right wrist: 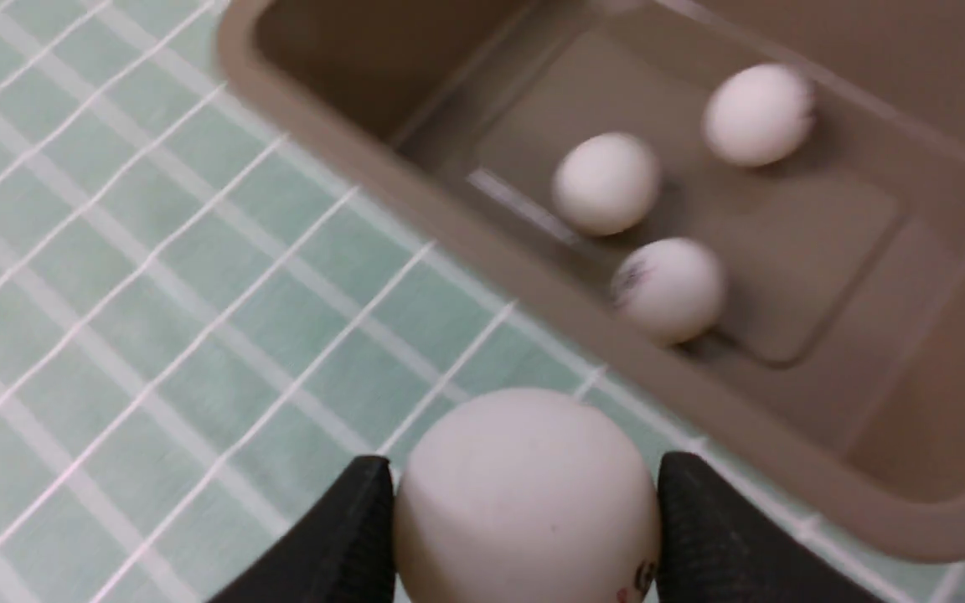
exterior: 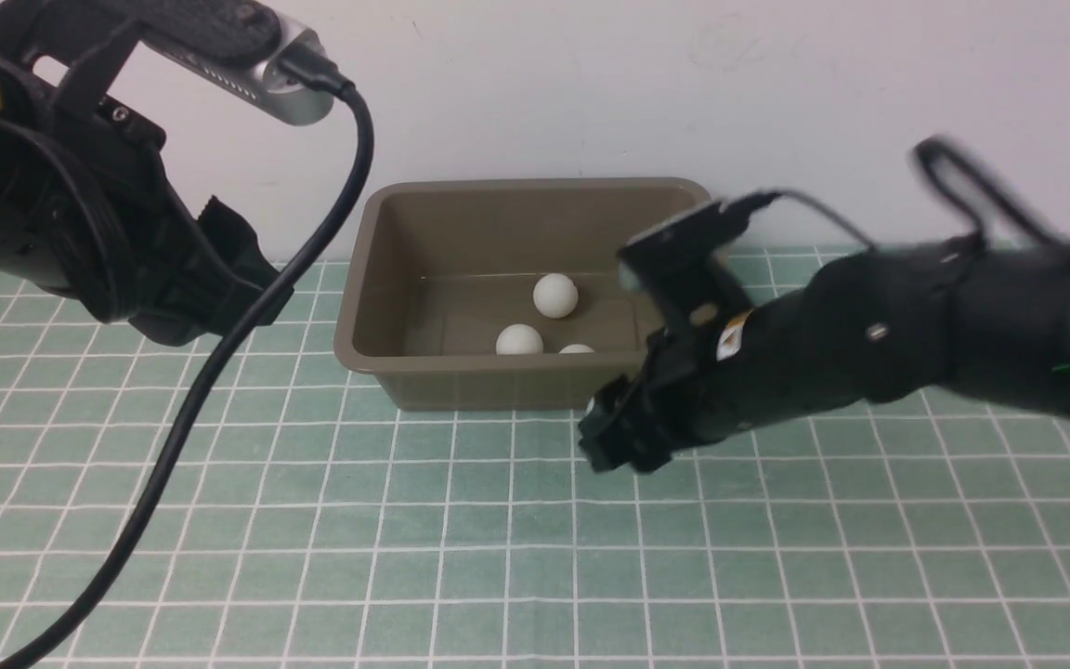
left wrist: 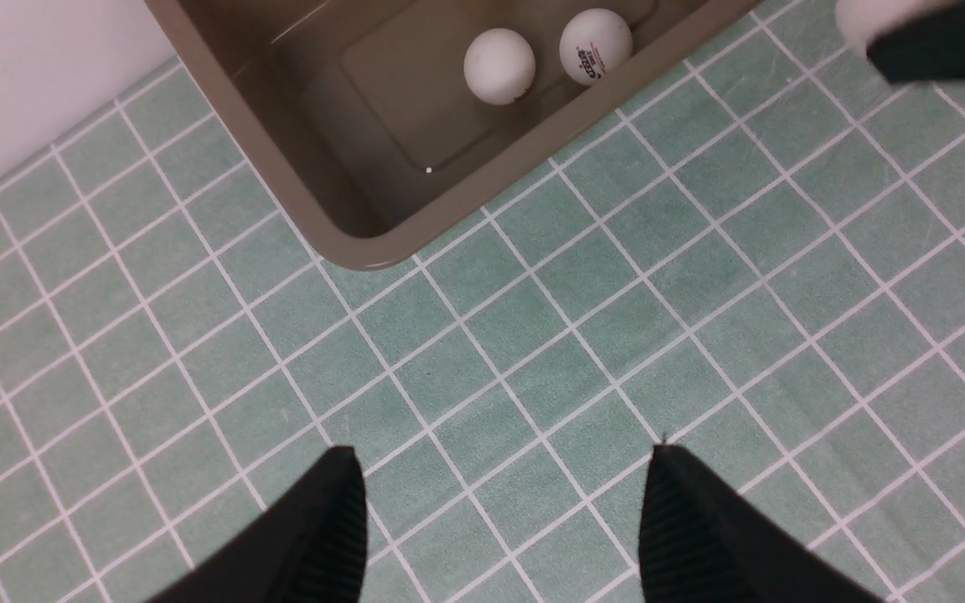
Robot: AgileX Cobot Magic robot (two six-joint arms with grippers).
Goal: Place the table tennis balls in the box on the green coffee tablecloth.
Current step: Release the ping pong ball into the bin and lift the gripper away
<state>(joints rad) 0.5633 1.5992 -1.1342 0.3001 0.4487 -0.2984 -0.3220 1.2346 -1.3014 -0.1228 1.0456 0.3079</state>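
The olive-brown box (exterior: 461,386) stands at the back of the green coffee tablecloth (exterior: 405,557). Three table tennis balls lie in it (exterior: 555,295) (exterior: 519,340) (exterior: 577,349). My right gripper (exterior: 609,437) hovers just in front of the box's near right rim. In the right wrist view it (right wrist: 524,459) is shut on a fourth white ball (right wrist: 524,502), with the box (right wrist: 533,293) beyond it. My left gripper (left wrist: 503,469) is open and empty above bare cloth, to the left of the box's (left wrist: 365,251) front corner.
A white wall (exterior: 776,93) rises right behind the box. A black cable (exterior: 219,372) hangs from the left wrist camera down across the left side of the cloth. The left arm (exterior: 80,232) is raised at the far left.
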